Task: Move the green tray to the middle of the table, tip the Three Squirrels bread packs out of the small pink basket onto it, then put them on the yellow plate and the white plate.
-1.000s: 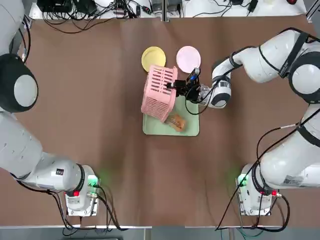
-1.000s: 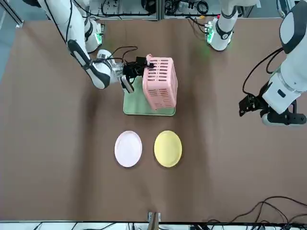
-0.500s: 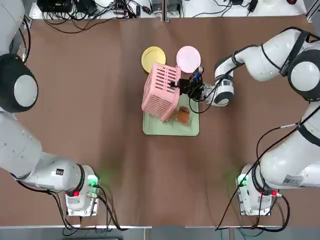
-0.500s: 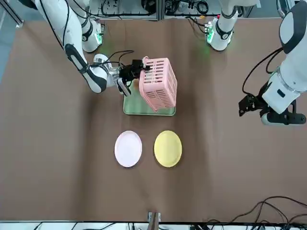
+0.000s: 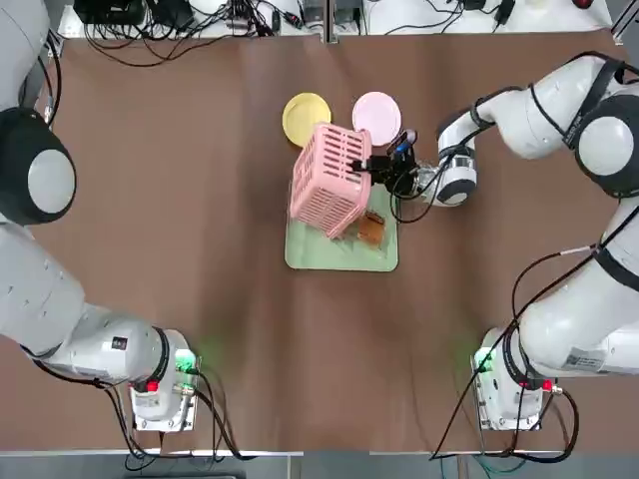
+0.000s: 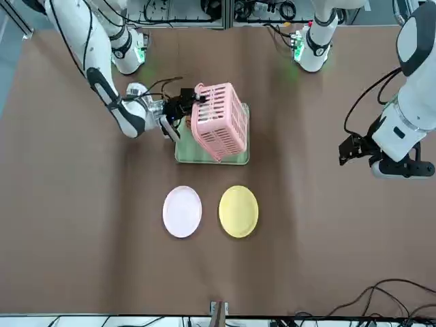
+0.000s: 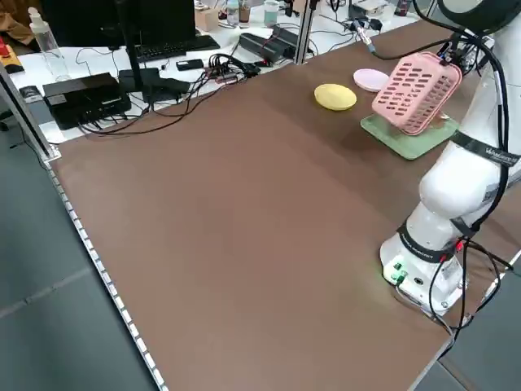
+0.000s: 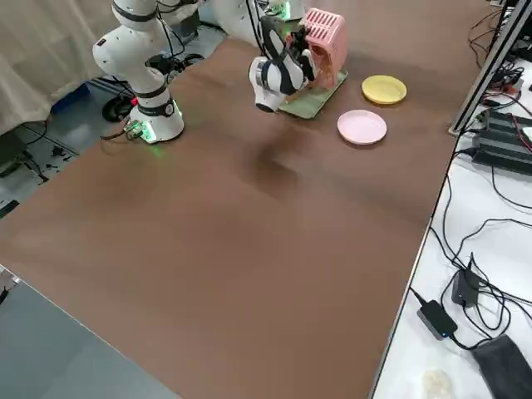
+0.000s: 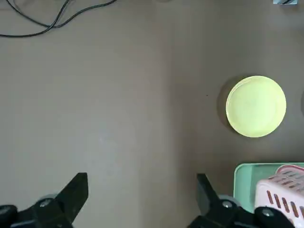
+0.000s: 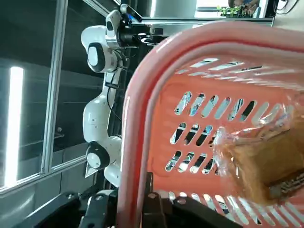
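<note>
Small pink basket (image 5: pixel 329 181) tipped further (rim between jaws).

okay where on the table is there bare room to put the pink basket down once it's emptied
Bare table spreads wide on the robot's left of the green tray, and between the tray and the arm bases. It is crowded where the right gripper tips the small pink basket over the tray, with the yellow plate and white plate just beyond.

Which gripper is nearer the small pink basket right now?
The right. The right gripper is shut on the rim of the small pink basket, holding it tipped over the green tray. The left gripper hangs open, well off to the robot's left side.
</note>
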